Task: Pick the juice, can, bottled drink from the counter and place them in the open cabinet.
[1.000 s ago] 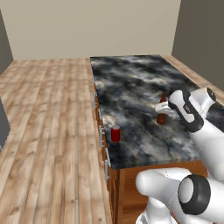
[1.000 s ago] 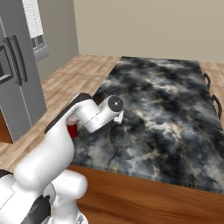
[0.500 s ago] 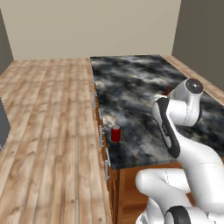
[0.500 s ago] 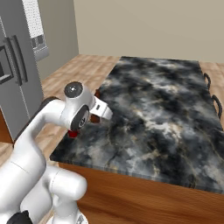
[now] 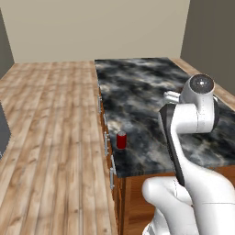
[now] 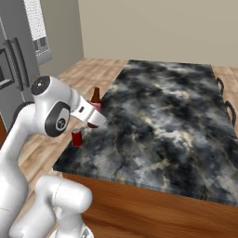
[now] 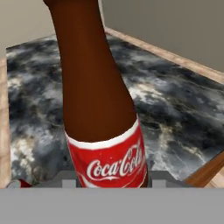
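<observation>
1. The bottled drink [image 7: 98, 113] sits right against the hand camera, its red label low in that view and its brown body rising past the top edge. That closeness suggests the gripper [image 6: 93, 118] is pinching it near the label; the jaws themselves show on either side of the bottle, so the hold is judged from their place around it.
2. In the right base view the bottled drink [image 6: 95, 98] stands upright with its neck above the wrist, over the near-left part of the table [image 6: 162, 116]. I judge it is kept upright so it can later be stood on a shelf without turning.
3. Whether its base touches the table or hangs just above cannot be told.
4. The can [image 5: 121, 140] stands upright near the table's left edge [image 5: 137, 92], close to the corner; in the right base view the can [image 6: 76, 137] is just beside the arm, below the held bottle. That placement leaves it within easy reach for a later pick.
</observation>
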### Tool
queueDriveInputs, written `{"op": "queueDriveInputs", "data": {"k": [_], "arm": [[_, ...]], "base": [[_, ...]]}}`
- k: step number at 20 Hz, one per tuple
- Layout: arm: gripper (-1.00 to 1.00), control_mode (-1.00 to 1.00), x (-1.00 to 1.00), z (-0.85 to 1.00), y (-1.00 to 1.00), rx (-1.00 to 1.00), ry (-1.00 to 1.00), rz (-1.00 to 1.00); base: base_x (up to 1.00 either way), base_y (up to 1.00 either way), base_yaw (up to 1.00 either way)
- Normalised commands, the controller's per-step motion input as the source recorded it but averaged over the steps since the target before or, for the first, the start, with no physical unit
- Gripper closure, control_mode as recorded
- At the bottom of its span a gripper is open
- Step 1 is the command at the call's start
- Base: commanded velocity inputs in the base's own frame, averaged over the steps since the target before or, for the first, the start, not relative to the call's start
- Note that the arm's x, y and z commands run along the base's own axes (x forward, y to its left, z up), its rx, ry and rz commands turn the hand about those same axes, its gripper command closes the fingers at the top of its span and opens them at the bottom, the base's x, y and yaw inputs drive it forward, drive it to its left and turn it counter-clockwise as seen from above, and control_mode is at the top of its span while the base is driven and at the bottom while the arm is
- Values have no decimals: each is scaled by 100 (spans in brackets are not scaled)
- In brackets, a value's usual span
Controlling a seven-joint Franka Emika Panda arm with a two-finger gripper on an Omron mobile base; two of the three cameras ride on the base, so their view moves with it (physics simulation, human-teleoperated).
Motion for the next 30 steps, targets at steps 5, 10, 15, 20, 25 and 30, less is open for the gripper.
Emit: {"op": "queueDriveInputs", "data": {"k": [5, 10, 15, 20, 25, 30], "arm": [[100, -100, -32, 53, 27, 0, -2, -4], [100, -100, -29, 33, 29, 0, 0, 5], [100, -100, -28, 10, 12, 0, 0, 9], [100, -100, -24, 4, 11, 0, 0, 11], [100, -100, -6, 0, 1, 0, -1, 2], [100, -100, 0, 0, 0, 0, 0, 0]], "base": [[0, 0, 0], [0, 0, 0], [0, 0, 0], [0, 0, 0], [0, 0, 0], [0, 0, 0]]}}
